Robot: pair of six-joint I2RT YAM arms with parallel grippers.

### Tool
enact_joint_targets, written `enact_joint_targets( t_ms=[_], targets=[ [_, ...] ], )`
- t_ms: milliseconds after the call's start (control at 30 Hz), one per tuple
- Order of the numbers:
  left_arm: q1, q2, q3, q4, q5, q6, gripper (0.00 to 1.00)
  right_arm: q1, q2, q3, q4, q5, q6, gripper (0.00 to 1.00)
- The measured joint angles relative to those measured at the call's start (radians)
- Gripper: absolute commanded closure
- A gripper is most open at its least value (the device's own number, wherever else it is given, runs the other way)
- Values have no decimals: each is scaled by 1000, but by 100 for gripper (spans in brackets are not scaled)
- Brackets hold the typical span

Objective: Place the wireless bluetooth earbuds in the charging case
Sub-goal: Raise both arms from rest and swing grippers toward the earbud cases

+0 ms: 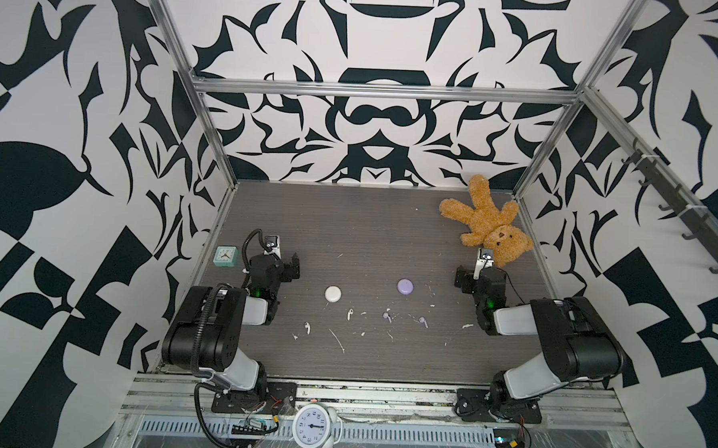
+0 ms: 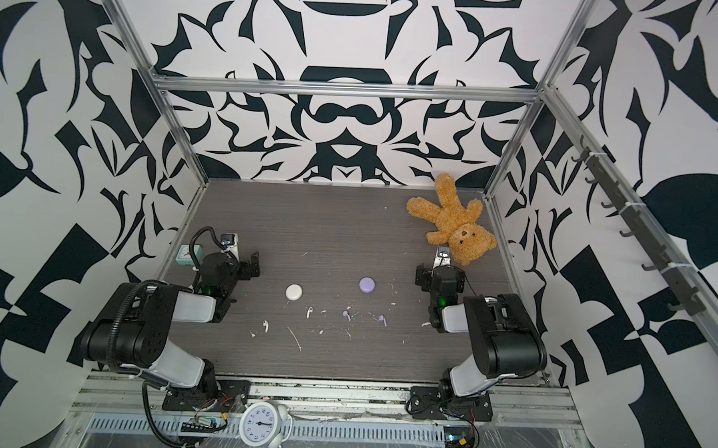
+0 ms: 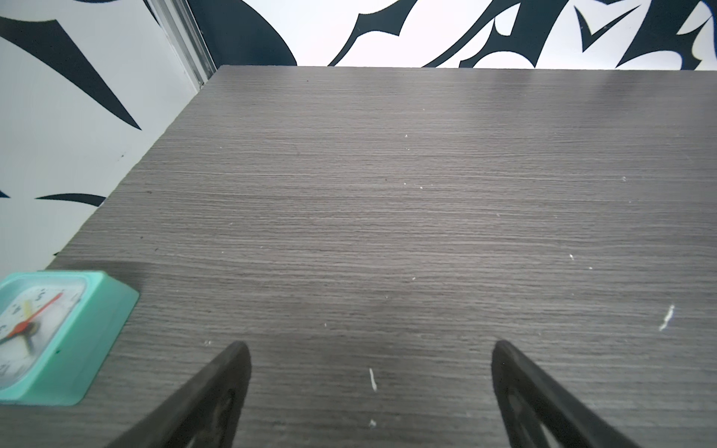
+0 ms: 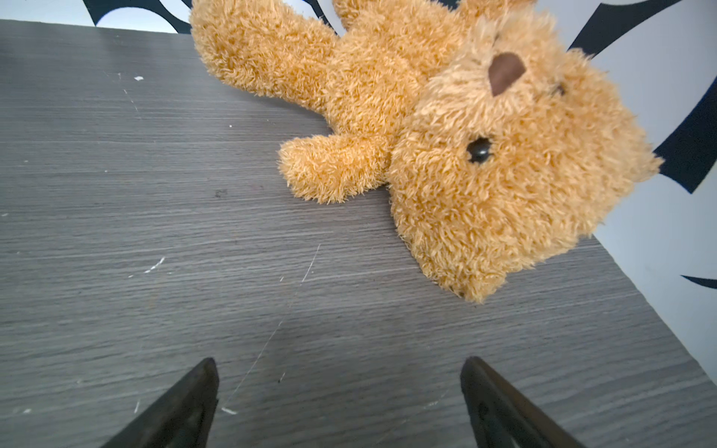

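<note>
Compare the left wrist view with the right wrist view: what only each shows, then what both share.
Only the left wrist view shows the mint-green clock, beside the left pincer. Only the right wrist view shows the teddy bear, ahead of the right pincer. Both show the grey table, white scraps, patterned wall and an open, empty pincer.

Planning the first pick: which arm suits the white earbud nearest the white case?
Left, probably: the white earbud lies nearer the left gripper, which is open; the right gripper sits farther off.
</note>
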Motion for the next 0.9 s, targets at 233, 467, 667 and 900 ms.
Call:
enact_joint_targets(
  t_ms=[233,467,667,900],
  targets=[
    [-39,-25,7,-28,-73,20,1,42,-101,10,-95,80,-7,1],
    [-313,-327,143,-245,-311,29,1,133,-559,243,-526,302,373,1],
    [-325,-660,174,-355,-367,-290,1,121,-756,322,-745,337,624,0],
    [-321,-796,351,-819,-318,-560,1,187,-599,484,-1076,161,644,1]
  ],
)
